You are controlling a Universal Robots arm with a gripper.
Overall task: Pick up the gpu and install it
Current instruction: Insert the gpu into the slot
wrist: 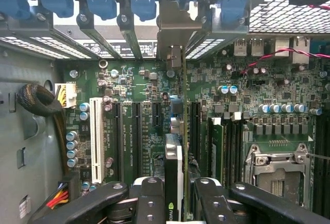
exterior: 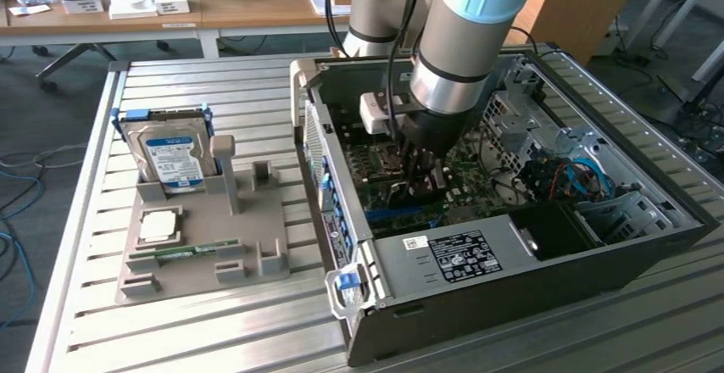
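Motherboard (wrist: pixel 144 110) below | gpu (wrist: pixel 175 182) edge-on, clamped between jaws (wrist: pixel 175 203)

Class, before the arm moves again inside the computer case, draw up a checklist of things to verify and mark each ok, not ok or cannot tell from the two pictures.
1. Card held: the gripper has its fingers closed on the gpu, seen edge-on. ok.
2. Card upright: it stands on edge, its silver bracket toward the rear slot openings. ok.
3. Card lined up over a motherboard slot: it sits between the black slots. cannot tell.
4. Card fully seated: contact edge hidden. cannot tell.
5. Arm inside the computer case, free of its walls. ok.
6. Hard drive and RAM stick out of the way on the grey holder. ok.
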